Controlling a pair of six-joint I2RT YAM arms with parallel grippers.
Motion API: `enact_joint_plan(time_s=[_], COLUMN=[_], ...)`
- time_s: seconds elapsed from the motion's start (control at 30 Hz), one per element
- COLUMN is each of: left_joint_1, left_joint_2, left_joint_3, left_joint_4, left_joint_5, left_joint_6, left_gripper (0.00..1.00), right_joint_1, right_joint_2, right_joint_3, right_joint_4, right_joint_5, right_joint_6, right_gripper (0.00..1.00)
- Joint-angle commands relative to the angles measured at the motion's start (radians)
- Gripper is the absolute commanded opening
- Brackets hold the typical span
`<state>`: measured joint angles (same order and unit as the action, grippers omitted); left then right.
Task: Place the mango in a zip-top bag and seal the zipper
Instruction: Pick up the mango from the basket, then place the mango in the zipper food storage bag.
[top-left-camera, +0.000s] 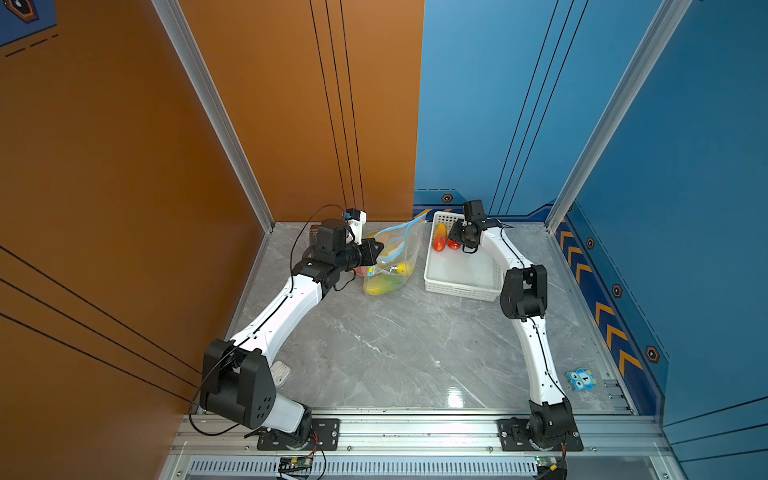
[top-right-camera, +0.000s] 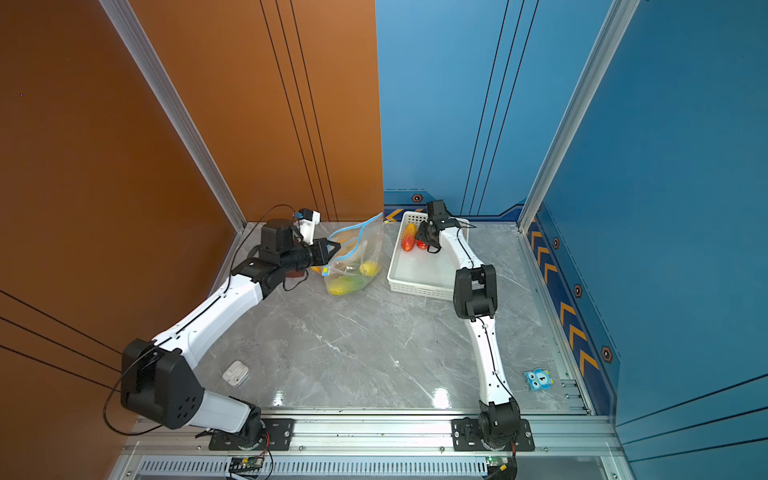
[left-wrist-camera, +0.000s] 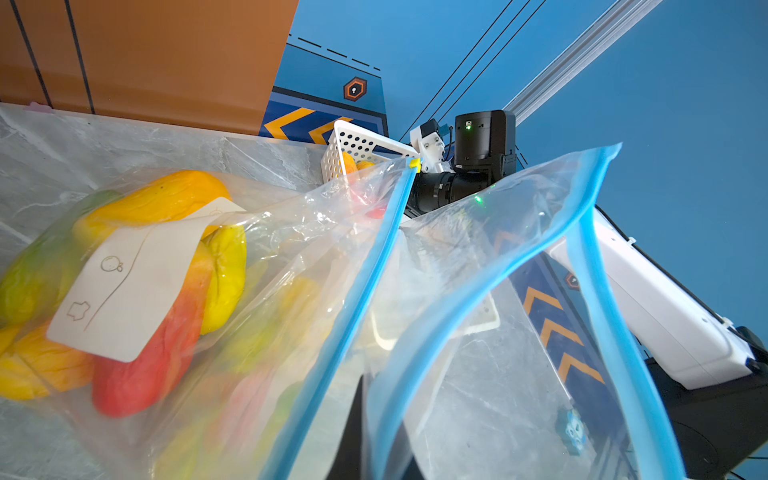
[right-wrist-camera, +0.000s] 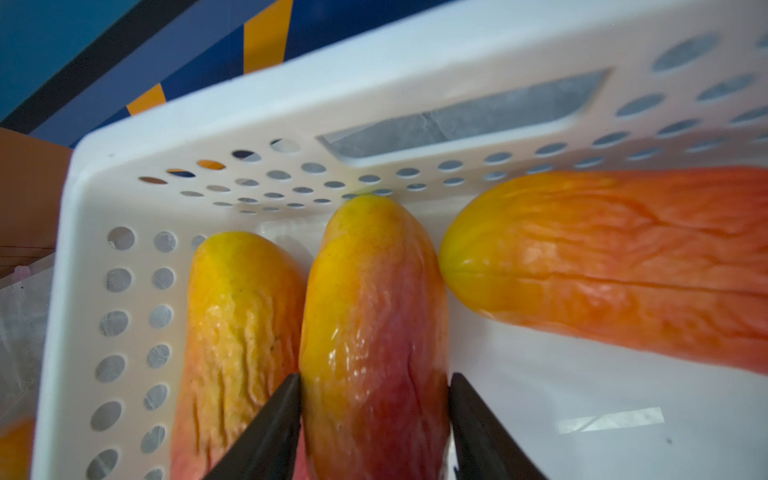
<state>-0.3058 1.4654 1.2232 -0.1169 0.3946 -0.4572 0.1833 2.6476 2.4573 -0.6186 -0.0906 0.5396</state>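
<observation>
R gripper (right-wrist-camera: 375, 375) has its jaws about half-wide, straddling the mango (right-wrist-camera: 370, 291), both tips touching its flanks (pinching it, I'd say, tho how firmly I can't tell). The fruit lies on the floor of the basket (right-wrist-camera: 216, 124), up in the far corner nearest the bag, w/ two other mangoes (right-wrist-camera: 237, 316) either side of it. Skin looks wrinkled & glossy, so prob. a soft, light, squashy thing w/ a slick surface. I'd take it across the narrow middle, as here, not by the tapered end where it could squirt out, & squeeze gently. L gripper (top-left-camera: 374, 248) is clamped on the lip of the zip-top bag (top-left-camera: 399, 253), holding the mouth up & open by the far edge of the bench (top-left-camera: 395, 353), just beside the basket. The film looks thin & floppy, the blue zipper (left-wrist-camera: 365, 291) is unsealed, & several fruits (left-wrist-camera: 158, 203) sit inside.
</observation>
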Motion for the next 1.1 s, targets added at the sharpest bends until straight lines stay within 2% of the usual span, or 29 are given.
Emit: enact_joint_plan(time_s=[0.0, 0.13, 0.37, 0.47, 0.6, 0.7, 0.9, 1.07], left_joint_1=[0.010, 0.010, 0.011, 0.013, 0.010, 0.004, 0.002, 0.002], left_joint_2=[-0.044, -0.056, -0.071, -0.075, -0.071, -0.061, -0.053, -0.048], left_joint_3=[-0.018, -0.024, -0.042, -0.043, -0.027, -0.007, 0.009, 0.022], left_joint_4=[0.005, 0.005, 0.004, 0.005, 0.005, 0.005, 0.005, 0.005], left_joint_5=[0.003, -0.003, -0.015, -0.012, -0.019, -0.022, -0.043, -0.037], left_joint_6=[0.004, 0.005, -0.004, -0.016, -0.028, -0.033, -0.050, -0.063], left_gripper=[0.00, 0.00, 0.00, 0.00, 0.00, 0.00, 0.00, 0.00], right_joint_1=[-0.016, -0.005, 0.017, 0.030, 0.076, 0.150, 0.359, 0.458], right_joint_2=[0.016, -0.062, -0.328, -0.532, -0.883, -1.032, -1.108, -1.093], right_joint_3=[-0.001, -0.049, -0.295, -0.511, -0.859, -0.984, -1.058, -1.079], right_joint_4=[-0.057, -0.069, -0.033, 0.120, 0.460, 0.641, 0.820, 0.910], right_joint_5=[-0.018, -0.010, -0.018, -0.060, -0.116, -0.157, -0.178, -0.182], right_joint_6=[-0.004, -0.037, -0.076, -0.073, -0.058, -0.076, -0.178, -0.212], right_gripper=[0.47, 0.37, 0.35, 0.34, 0.32, 0.32, 0.33, 0.34])
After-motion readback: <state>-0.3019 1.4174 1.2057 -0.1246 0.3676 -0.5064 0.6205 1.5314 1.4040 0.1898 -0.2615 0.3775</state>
